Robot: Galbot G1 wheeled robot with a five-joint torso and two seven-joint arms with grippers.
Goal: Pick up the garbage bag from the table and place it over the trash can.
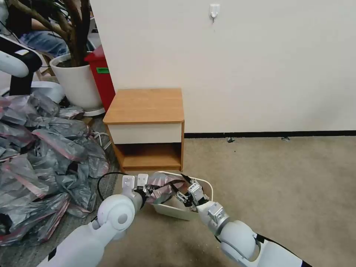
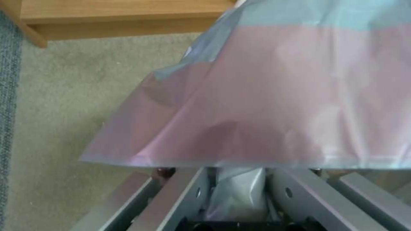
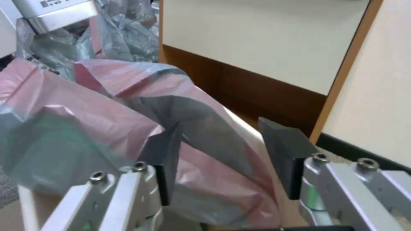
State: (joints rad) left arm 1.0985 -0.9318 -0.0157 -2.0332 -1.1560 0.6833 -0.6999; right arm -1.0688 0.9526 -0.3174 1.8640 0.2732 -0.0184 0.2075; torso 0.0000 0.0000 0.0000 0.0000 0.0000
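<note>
Head view: the garbage bag (image 1: 162, 186) is seen stretched over the trash can (image 1: 207, 185) on the carpet before the surface (image 1: 145, 105), pinched at its near-left edge by the left end effector (image 1: 142, 189); the right end effector (image 1: 188, 194), spread, is poised just right of the film.

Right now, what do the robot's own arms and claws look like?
Both arms are glossy white with rounded ball-like joints and black bands. A black cable loops beside the left claw. The claws are silver-grey metal with screws; the right claw has flat dark pads.
</note>
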